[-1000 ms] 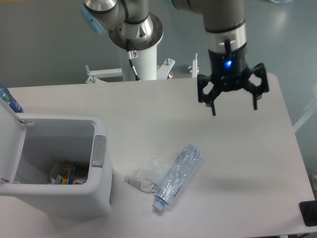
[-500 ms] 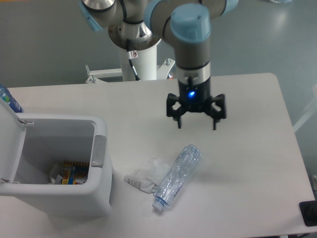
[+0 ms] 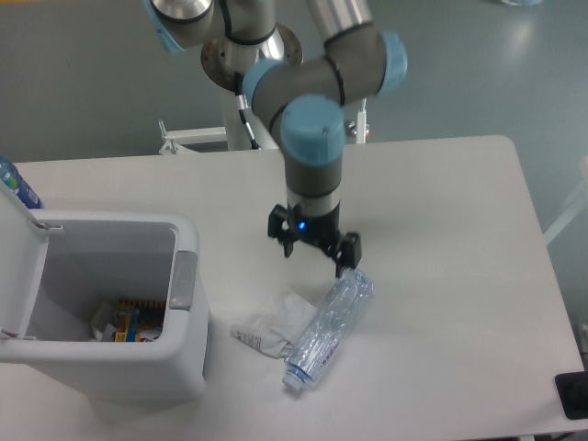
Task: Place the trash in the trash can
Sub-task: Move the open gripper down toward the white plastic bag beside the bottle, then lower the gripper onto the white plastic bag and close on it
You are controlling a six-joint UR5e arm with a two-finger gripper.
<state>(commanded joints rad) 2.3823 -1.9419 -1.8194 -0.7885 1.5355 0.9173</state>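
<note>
Counter [image 3: 441,276] surface, pale and matte with rounded corners, fills most of my view and carries everything I am working with. On its left side I see the large pale grey-white rectangular plastic trash can [image 3: 138,367], its hinged lid [image 3: 18,266] swung up on the far left and a grey tab [image 3: 182,280] sitting on the right rim; inside, at the bottom, I can make out some colourful scraps, though I cannot tell what they are. My grey and light-blue jointed arm [image 3: 312,129] reaches down from its white pedestal [image 3: 253,110] at the back edge, wrist pointing straight at the counter. At its end the black two-finger gripper [image 3: 314,259] has its fingers spread apart and holds nothing, a small blue light glowing on its body; it sits low, just above and behind the upper end of the crushed clear plastic bottle with a bluish label [image 3: 329,326], and I cannot tell whether the right finger touches it. That bottle lies on its side on the counter, slanting from upper right to lower left, with its cap end nearest me. Tucked against the bottle's left side is the crumpled white paper-like pouch [image 3: 271,326], lying flat between the bottle and the trash can, touching the bottle. At the far left edge, behind the lid, an opaque blue bottle [image 3: 14,184] shows only in part.
</note>
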